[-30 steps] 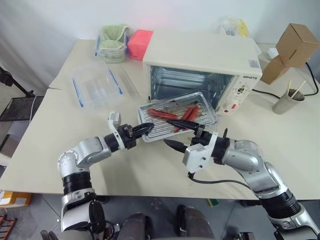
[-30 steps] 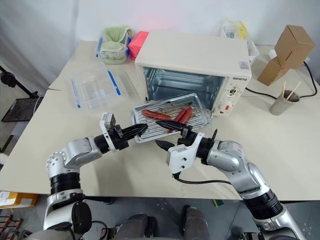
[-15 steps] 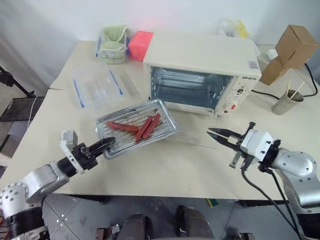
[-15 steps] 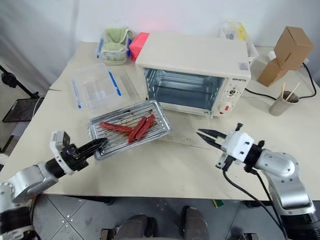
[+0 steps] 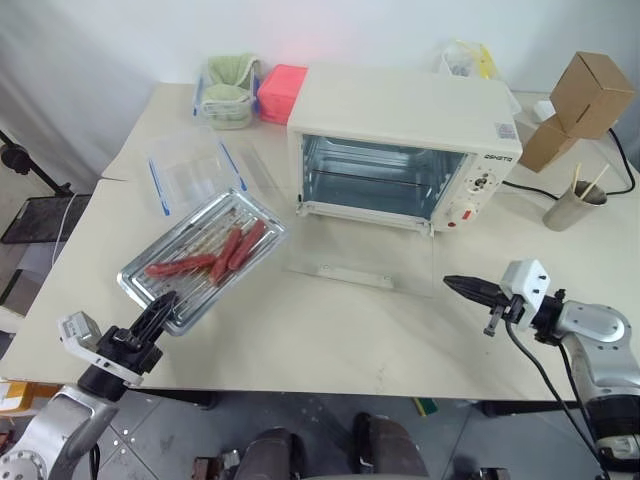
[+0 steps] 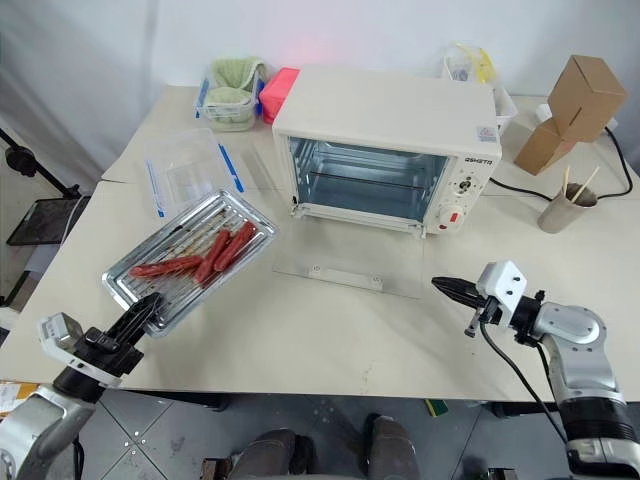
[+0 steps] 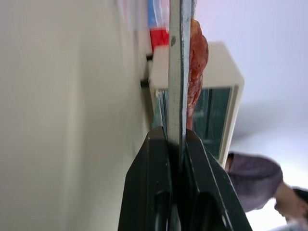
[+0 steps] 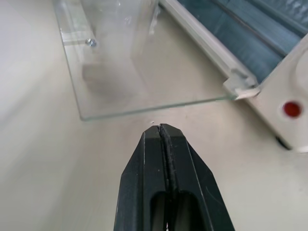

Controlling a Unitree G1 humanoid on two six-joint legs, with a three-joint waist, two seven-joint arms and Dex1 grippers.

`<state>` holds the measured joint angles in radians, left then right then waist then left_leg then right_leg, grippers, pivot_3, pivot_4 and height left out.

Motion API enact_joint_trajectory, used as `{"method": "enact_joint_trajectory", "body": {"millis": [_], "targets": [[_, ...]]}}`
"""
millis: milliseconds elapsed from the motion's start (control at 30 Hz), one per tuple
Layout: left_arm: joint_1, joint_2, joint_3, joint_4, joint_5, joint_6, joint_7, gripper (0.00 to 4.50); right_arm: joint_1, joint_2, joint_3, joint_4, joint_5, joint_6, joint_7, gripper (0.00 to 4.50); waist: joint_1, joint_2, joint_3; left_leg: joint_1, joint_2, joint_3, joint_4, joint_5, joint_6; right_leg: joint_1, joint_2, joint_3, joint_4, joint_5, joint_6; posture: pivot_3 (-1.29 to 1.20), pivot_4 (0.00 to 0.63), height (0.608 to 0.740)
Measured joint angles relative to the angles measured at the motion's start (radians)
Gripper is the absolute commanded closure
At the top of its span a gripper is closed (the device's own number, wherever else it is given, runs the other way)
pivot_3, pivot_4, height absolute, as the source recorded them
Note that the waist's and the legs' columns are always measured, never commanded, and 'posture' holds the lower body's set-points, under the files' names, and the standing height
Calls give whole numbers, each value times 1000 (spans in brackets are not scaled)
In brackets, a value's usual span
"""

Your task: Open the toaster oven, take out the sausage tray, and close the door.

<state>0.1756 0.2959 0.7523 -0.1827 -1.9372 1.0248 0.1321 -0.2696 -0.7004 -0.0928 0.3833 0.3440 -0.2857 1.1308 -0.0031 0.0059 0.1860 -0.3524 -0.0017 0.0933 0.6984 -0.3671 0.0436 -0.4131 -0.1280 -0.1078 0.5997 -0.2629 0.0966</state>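
Observation:
The cream-white toaster oven (image 5: 400, 120) stands at the back of the table, its inside empty. Its glass door (image 5: 360, 265) is folded down flat on the table in front of it. The silvery sausage tray (image 5: 200, 262), with a few red sausages (image 5: 225, 255) on its rack, is out of the oven over the table's left part. My left gripper (image 5: 165, 305) is shut on the tray's near edge; in the left wrist view the fingers (image 7: 159, 159) clamp the tray rim edge-on. My right gripper (image 5: 462, 287) is shut on nothing, right of the door and pointing at its corner (image 8: 231, 94).
A clear container with blue clips (image 5: 195, 170) lies behind the tray. A green-filled container (image 5: 228, 88) and a pink box (image 5: 280, 88) sit at the back left. Cardboard boxes (image 5: 590, 90) and a cup with sticks (image 5: 575, 205) stand at the right. A person (image 7: 255, 178) is off past the oven's side.
My left gripper has carried the tray from in front of the oven leftward and toward the table's front. My right gripper has drawn away to the right and gone from open to shut.

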Motion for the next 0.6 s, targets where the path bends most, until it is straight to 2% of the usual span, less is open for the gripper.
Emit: {"method": "enact_joint_trajectory", "body": {"millis": [167, 367, 467, 600], "targets": [[9, -53, 6, -46, -1, -73, 27, 4500, -48, 44, 19, 24, 23, 33, 87, 4470, 1, 0, 0, 0, 0, 0, 0, 0, 0, 0, -1, 0, -3, 0, 0, 0, 150, 740], [23, -72, 7, -74, -1, -109, 40, 4500, -57, 79, 3, -31, 90, 128, 101, 4470, 1, 0, 0, 0, 0, -1, 0, -1, 0, 0, -1, 0, -4, 0, 0, 0, 150, 740], [27, -80, 9, -80, -1, -114, 41, 4500, -64, 80, -37, -105, 139, 192, 62, 4470, 2, 0, 0, -1, 0, -1, 0, -2, -1, 0, -1, 0, -4, 0, 0, 0, 150, 740], [30, -80, 11, -80, -1, -117, 43, 4500, -150, 84, -123, -172, 219, 265, -31, 4470, 1, 0, 0, -1, 0, -1, -1, -4, -5, -1, -1, 0, -4, 0, 0, 0, 150, 740]]}}
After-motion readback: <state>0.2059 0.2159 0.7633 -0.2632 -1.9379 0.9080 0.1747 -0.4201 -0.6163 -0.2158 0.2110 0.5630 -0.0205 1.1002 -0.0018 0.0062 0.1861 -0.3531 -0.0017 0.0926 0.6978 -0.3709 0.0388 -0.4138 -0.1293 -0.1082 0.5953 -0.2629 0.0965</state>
